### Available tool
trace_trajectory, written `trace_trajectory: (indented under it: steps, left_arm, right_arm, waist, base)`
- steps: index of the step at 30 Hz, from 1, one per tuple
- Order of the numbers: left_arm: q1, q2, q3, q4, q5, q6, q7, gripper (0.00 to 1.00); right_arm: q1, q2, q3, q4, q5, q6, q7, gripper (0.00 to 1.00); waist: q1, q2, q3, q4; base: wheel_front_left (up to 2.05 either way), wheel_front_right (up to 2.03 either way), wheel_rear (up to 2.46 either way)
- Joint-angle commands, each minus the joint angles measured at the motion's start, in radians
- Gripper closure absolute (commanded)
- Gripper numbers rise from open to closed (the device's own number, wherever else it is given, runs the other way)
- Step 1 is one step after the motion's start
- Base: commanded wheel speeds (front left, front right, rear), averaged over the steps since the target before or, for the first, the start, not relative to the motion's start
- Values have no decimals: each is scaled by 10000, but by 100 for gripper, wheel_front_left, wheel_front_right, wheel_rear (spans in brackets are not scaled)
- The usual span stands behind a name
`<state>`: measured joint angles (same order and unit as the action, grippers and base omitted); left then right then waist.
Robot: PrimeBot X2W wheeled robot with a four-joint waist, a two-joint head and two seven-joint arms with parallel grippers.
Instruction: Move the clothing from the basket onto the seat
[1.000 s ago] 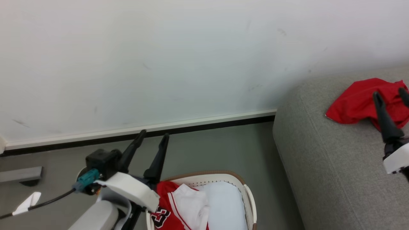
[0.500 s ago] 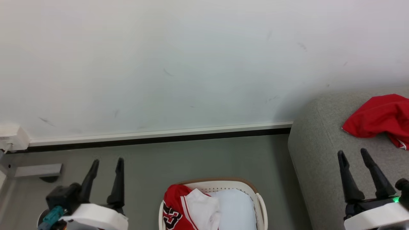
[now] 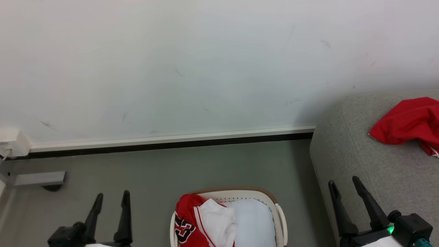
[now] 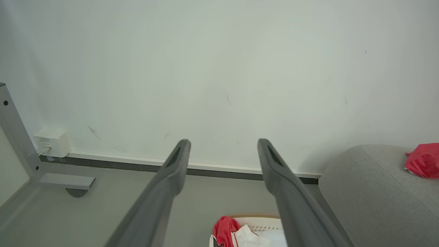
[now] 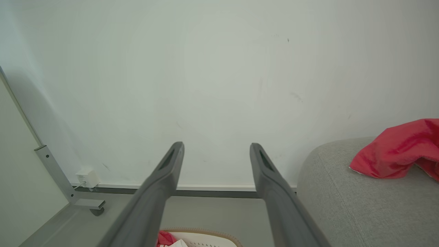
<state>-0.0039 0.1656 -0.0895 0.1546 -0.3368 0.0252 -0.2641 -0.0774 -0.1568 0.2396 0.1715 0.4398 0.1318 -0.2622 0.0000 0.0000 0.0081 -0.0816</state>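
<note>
The cream basket [image 3: 279,219] with its brown rim stands on the floor at the bottom centre. A red jersey [image 3: 188,219] with white trim and the number 23 lies in its left half, beside the pale bottom. A second red garment [image 3: 408,125] lies crumpled on the grey seat [image 3: 363,164] at the right. My left gripper [image 3: 112,199] is open and empty, low at the left of the basket. My right gripper [image 3: 344,183] is open and empty in front of the seat's near corner. The basket [image 4: 255,219] and the red garment [image 4: 423,160] also appear in the left wrist view.
A white wall with a white and black baseboard [image 3: 171,142] runs across behind the basket. A grey metal foot [image 3: 39,178] and a white box [image 3: 13,145] sit at the left wall. Grey floor lies between them and the basket.
Both grippers have drawn back and down towards the bottom corners. The right gripper has left the red garment lying on the seat. The camera has also shifted.
</note>
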Motion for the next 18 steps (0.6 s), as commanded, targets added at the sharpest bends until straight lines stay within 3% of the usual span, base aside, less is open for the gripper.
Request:
trace_trajectory:
  steps: [1, 11, 18]
  left_arm:
    - [45, -119, 179, 73, 211, -165, -5, 0]
    - [-247, -629, 815, 406, 788, -837, -5, 0]
    - [-311, -799, 1046, 492, 1057, -1055, -5, 0]
  right_arm:
    - [102, -4, -37, -52, -53, -22, -30, 0]
    - [-57, 15, -93, 30, -113, -22, -32, 0]
    - [-113, 5, -98, 62, -103, -22, -33, 0]
  waist:
    - [0, 0, 28, 13]
    - [0, 0, 79, -28]
    - [0, 0, 148, -88]
  base:
    - [0, 0, 0]
    - [0, 0, 0]
    - [0, 0, 0]
